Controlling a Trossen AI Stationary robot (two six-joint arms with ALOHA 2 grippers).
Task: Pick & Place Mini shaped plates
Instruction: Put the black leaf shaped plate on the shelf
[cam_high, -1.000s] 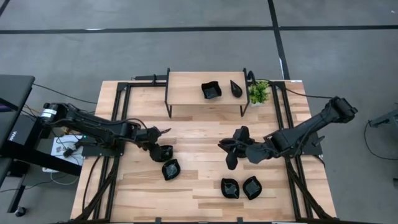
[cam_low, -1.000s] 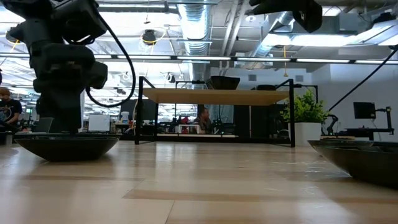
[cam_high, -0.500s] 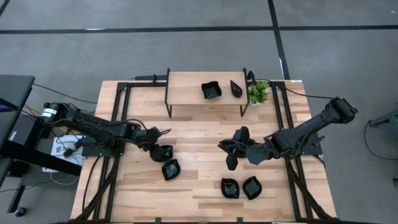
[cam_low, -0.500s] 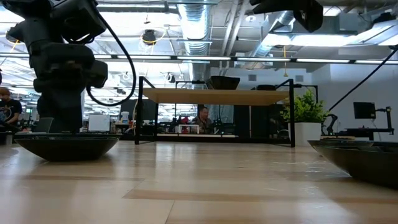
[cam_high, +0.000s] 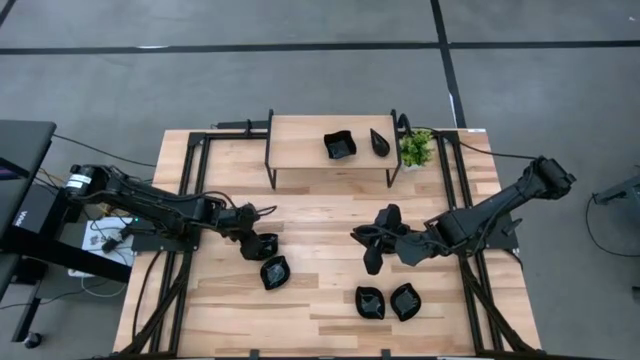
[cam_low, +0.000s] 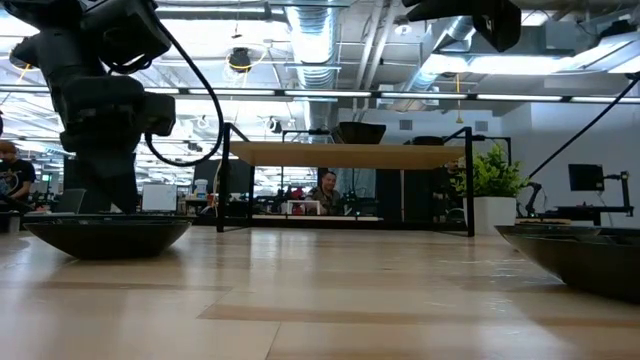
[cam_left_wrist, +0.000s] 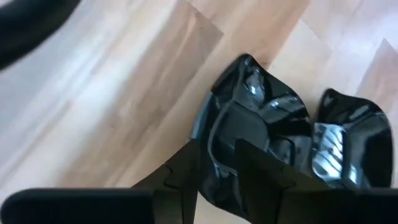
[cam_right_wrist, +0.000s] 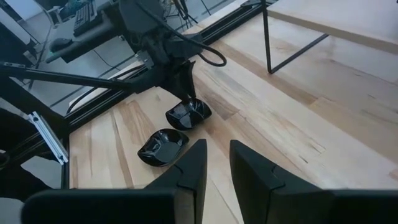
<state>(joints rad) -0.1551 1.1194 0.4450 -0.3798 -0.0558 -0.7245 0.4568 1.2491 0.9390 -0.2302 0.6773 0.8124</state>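
Left gripper (cam_high: 262, 243) down on a mini plate (cam_high: 266, 244) at the table's left-centre; right gripper (cam_high: 367, 243) raised over the middle.

The left wrist view shows the left arm's two fingers (cam_left_wrist: 186, 168) astride the glossy black plate's (cam_left_wrist: 249, 124) rim, one inside the dish and one outside, not yet closed on it while it sits on the wooden table (cam_high: 320, 300). A second plate (cam_high: 274, 271) lies just beside it, nearer the front edge (touching or not, one cannot tell). The right gripper's fingers (cam_right_wrist: 193, 165) stand a little apart with nothing between them, clear of the boards. Two more plates (cam_high: 370, 302) (cam_high: 405, 301) lie side by side near the front right. On the raised shelf (cam_high: 300, 135) at the back rest a square plate (cam_high: 339, 145) and a leaf-shaped plate (cam_high: 380, 141), with a small potted plant (cam_high: 417, 149) just beside the shelf's right end.
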